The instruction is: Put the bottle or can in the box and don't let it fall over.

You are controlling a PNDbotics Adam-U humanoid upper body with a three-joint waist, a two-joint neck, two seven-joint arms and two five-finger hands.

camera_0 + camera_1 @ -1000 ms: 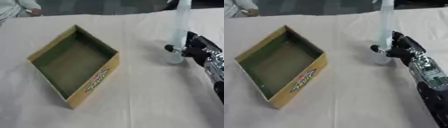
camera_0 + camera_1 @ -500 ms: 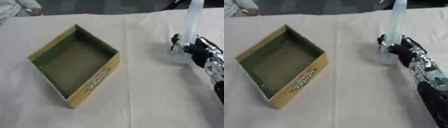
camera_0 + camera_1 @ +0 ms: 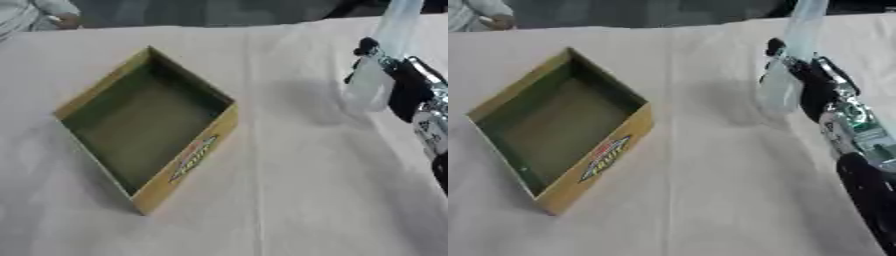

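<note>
Right hand (image 3: pixel 808 82), fingers wrapped round a tall clear plastic bottle (image 3: pixel 789 60), at two o'clock from the open, empty cardboard box (image 3: pixel 562 127).

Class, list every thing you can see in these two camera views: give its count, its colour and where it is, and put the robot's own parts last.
Box: one, yellow-brown cardboard with a dark green inside, open and empty, left of centre on the table.
Bottle: one, clear plastic, tall, tilted, at the right, held by the right hand.
Tablecloth: one, pale beige, covering the table.
Person: one, pale sleeve, far left corner, touching nothing.
Right hand: one, black and silver, right side, fingers curled round the bottle.
Left hand: none in view.
</note>
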